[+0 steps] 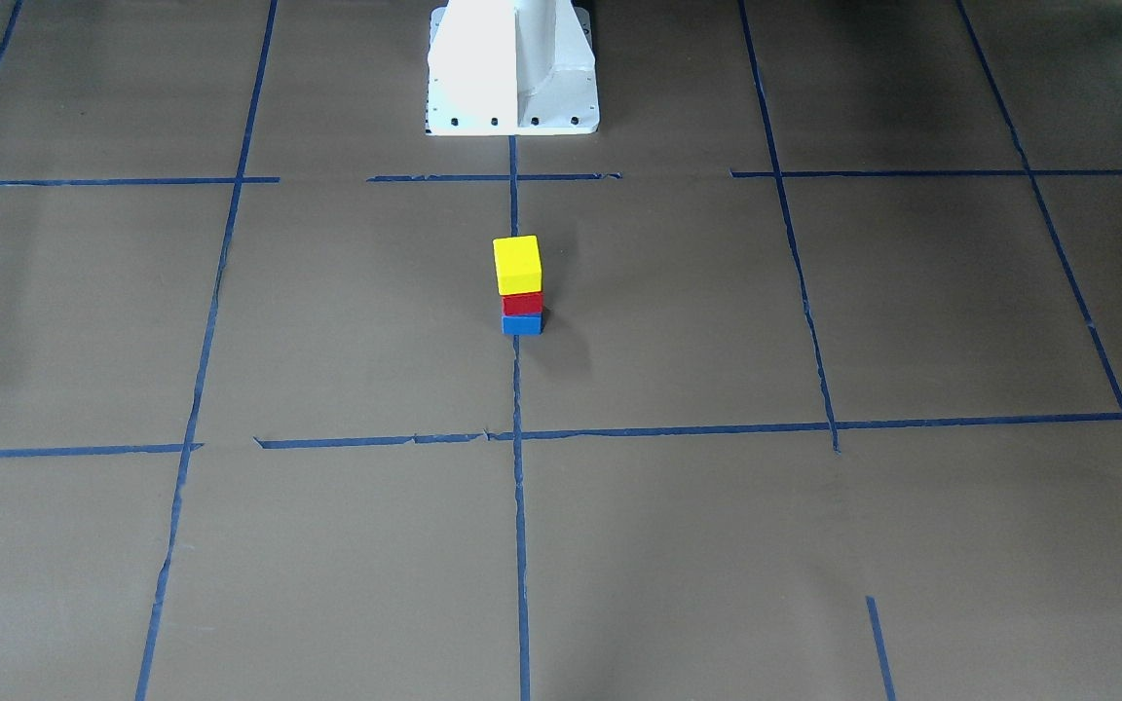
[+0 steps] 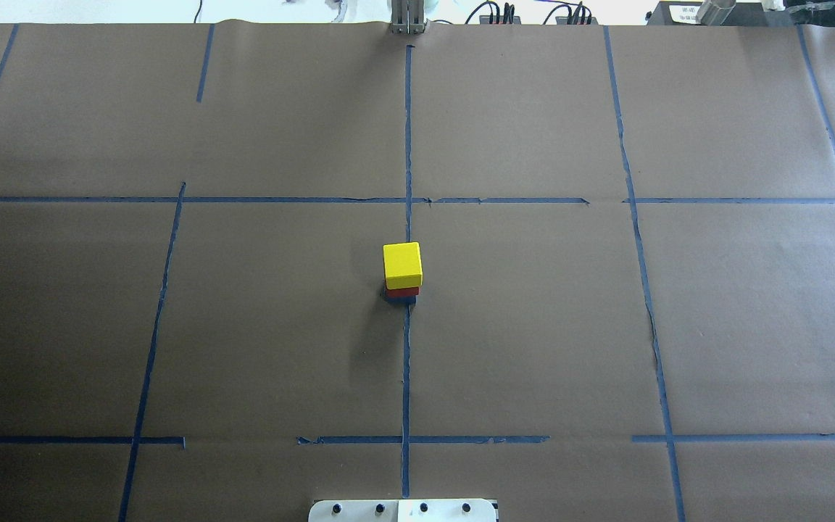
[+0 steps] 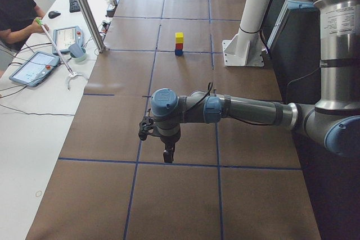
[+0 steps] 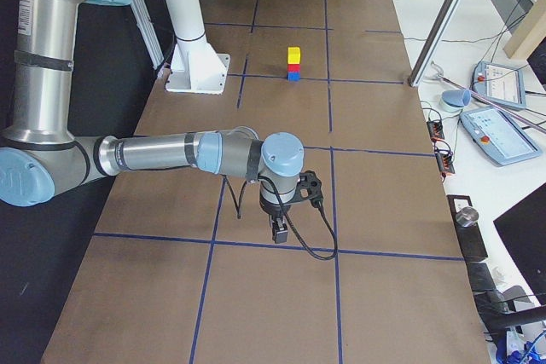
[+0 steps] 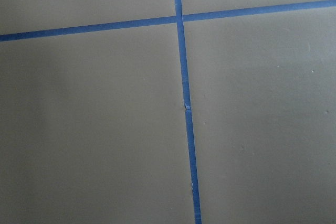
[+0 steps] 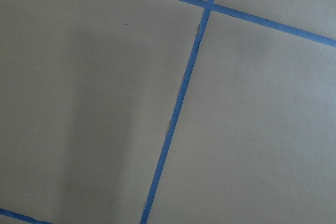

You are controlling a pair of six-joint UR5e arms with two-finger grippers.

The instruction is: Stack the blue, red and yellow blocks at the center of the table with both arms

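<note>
A yellow block [image 1: 517, 264] sits on a red block [image 1: 522, 303], which sits on a blue block [image 1: 521, 324], as one upright stack at the table's center. The overhead view shows the yellow block [image 2: 402, 264] with a sliver of the red block [image 2: 403, 291] under it. No gripper touches the stack. My left gripper [image 3: 167, 154] hangs over the table far from the stack, seen only in the exterior left view. My right gripper [image 4: 279, 231] hangs likewise at the other end, seen only in the exterior right view. I cannot tell whether either is open or shut.
The brown paper table [image 2: 533, 326] carries a grid of blue tape lines [image 1: 518, 506]. The white robot base [image 1: 512, 68] stands at the table's edge behind the stack. Both wrist views show only paper and tape. An operator [image 3: 17, 9] and tablets sit beside the table.
</note>
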